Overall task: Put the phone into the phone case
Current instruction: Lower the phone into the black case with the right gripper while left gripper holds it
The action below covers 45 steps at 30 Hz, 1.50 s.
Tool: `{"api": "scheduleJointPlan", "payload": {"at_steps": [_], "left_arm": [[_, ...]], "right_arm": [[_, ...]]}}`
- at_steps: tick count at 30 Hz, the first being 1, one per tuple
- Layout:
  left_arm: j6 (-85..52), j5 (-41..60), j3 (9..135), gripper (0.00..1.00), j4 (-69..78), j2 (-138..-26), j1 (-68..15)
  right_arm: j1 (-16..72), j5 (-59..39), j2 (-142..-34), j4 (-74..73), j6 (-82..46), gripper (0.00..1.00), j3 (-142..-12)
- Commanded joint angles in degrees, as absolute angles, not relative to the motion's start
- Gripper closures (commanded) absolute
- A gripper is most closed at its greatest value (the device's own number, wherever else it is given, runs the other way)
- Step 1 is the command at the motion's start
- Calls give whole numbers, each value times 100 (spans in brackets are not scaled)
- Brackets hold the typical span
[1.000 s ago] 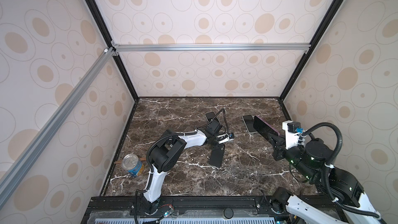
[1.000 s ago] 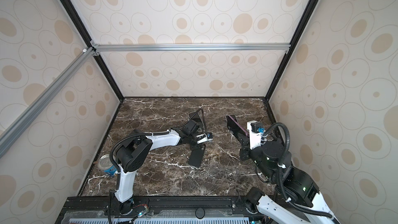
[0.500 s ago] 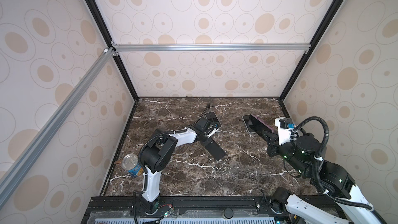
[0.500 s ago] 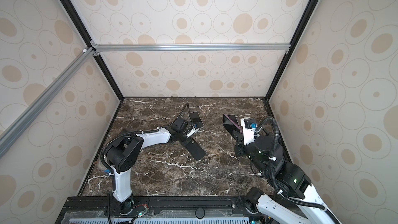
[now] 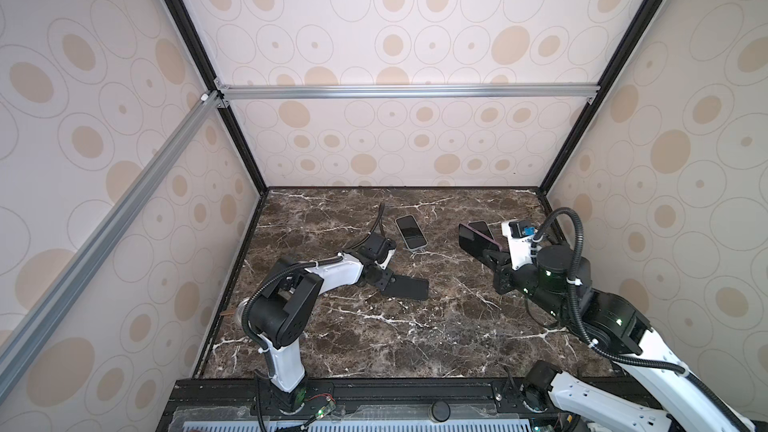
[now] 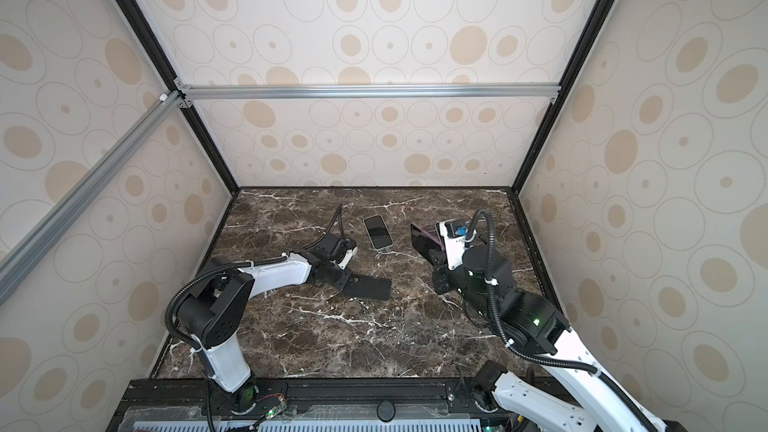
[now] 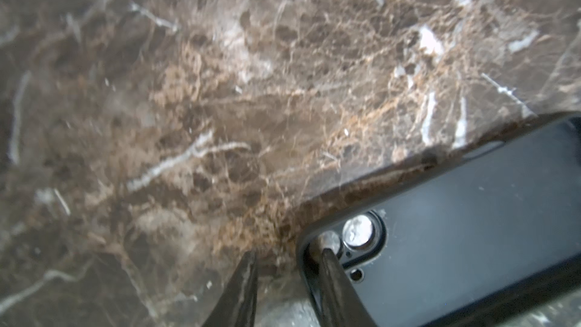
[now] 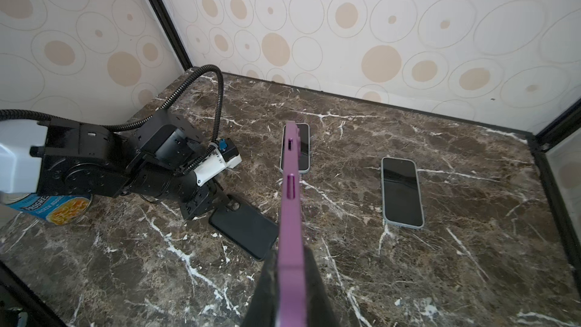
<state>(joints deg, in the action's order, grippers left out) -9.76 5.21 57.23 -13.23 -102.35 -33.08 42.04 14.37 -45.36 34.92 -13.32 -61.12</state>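
The black phone case [image 5: 406, 287] [image 6: 369, 287] [image 8: 242, 228] lies flat on the marble, open side up, with its camera cutout [image 7: 361, 234] at my left gripper's end. My left gripper [image 5: 384, 280] [image 6: 347, 280] [image 7: 287, 251] is open at that corner. One finger [image 7: 330, 275] rests inside the case and the other [image 7: 245, 278] stands outside, apart from the rim. My right gripper [image 5: 492, 261] [image 6: 436, 259] [image 8: 290, 262] is shut on the purple phone [image 5: 478, 245] [image 6: 424, 243] [image 8: 290, 184], held on edge above the table at the right.
Two light-framed phones lie screen up on the marble table [image 5: 374, 347]: one [image 5: 410, 232] [image 6: 378, 232] [image 8: 402, 191] near the middle back, one [image 5: 481, 227] [image 8: 304, 149] partly hidden behind the purple phone. A soup can [image 8: 59, 212] stands by the left wall behind my left arm.
The left arm swung the black case round and laid it flat, pointing right. Its jaws have parted from the rim. The right arm shifted slightly with the purple phone.
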Motion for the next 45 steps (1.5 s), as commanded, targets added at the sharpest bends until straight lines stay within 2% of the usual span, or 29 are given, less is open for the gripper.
{"api": "scheduleJointPlan", "payload": {"at_steps": [1,7,12,23,30,45], "left_arm": [[-1662,855,5380,66,-1243,-10093,-3272],[-2112,1521,4780,67,-626,-9702,-3275],[-2345,1622,4555,66,-282,-9328,-3239],[-2727,2205,4157,64,215,-8487,-2502],[-2399,2356,4386,63,-13,-8404,-2373],[-3246,2880,3576,64,1267,-8555,-2380]], "right_arm": [[4184,1050,-4724,3053,-1689,100,-6223],[4184,514,-5337,2852,-2256,100,-6091],[4188,-6,-5951,2807,-2651,100,-6116],[3972,-1027,-7087,2085,-3790,100,-5784],[3963,-1566,-7743,1318,-4507,100,-5590],[3814,-2126,-8697,825,-4910,100,-5492]]}}
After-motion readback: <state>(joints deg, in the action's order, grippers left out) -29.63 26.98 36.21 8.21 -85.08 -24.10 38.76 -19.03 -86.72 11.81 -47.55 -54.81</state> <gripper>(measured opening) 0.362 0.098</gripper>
